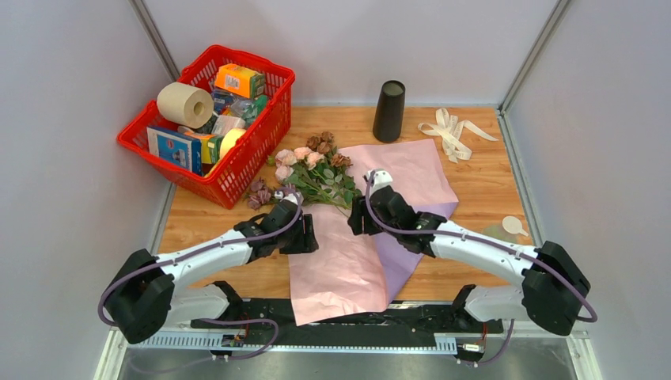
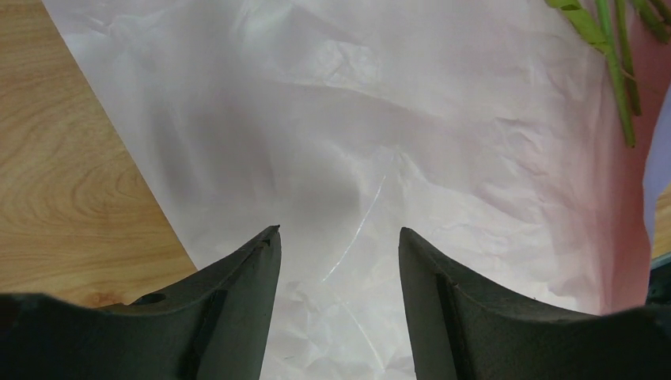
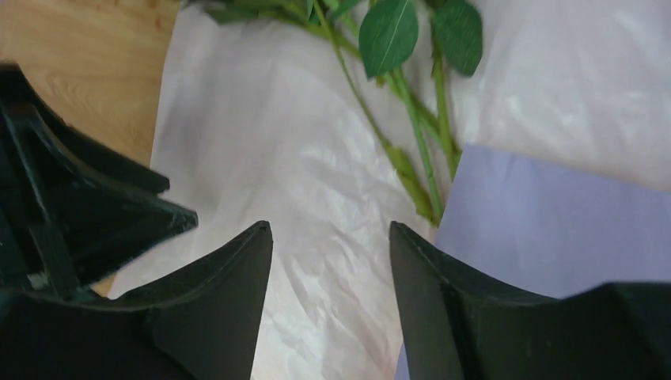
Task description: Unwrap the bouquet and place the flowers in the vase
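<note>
Flowers (image 1: 316,170) lie on the paper sheet's (image 1: 340,269) far-left corner mid-table, vase (image 1: 388,111) upright behind the sheet, ribbon (image 1: 451,133) right of the vase, basket (image 1: 245,162) far left, left gripper (image 2: 339,233) and right gripper (image 3: 330,228) side by side over the sheet.

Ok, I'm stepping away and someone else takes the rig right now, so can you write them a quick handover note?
Left hand: open, empty, above the paper.
Right hand: open, empty, above the paper near the stem ends.
Flowers: lying loose, with their stems on the paper.
Vase: upright at the far edge of the table, no flowers in it. The ribbon lies to its right.
Done: ribbon off, paper spread open.
Left: pick up the flowers and stand them in the vase.
</note>
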`<state>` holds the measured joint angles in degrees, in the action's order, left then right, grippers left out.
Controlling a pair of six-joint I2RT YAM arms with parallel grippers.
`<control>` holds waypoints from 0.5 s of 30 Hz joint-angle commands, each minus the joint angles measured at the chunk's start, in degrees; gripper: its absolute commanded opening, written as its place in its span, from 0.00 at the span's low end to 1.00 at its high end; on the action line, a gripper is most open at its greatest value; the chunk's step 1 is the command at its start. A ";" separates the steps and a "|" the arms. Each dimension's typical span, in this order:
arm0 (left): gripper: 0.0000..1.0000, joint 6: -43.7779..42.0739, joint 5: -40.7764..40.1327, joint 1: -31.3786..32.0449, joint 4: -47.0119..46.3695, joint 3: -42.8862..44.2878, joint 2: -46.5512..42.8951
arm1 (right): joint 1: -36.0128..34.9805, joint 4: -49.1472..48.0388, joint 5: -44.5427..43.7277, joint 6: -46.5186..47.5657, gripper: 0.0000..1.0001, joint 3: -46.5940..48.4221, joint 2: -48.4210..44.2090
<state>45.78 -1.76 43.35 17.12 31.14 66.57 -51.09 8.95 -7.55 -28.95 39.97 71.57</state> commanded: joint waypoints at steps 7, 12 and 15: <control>0.64 0.19 -4.13 -0.20 -1.75 -1.34 1.02 | -0.15 13.44 -21.52 3.55 0.68 14.60 10.07; 0.64 0.45 -5.80 -0.20 -0.95 -1.60 1.02 | -0.15 17.06 -24.53 3.37 0.70 17.07 14.99; 0.64 0.54 -6.15 -0.20 -0.78 -1.43 1.28 | -0.15 16.98 -24.09 3.11 0.70 17.51 16.75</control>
<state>46.17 -6.28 43.35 16.95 29.67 67.55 -51.07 23.18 -28.58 -26.28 54.57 86.85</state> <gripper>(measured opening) 0.643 0.696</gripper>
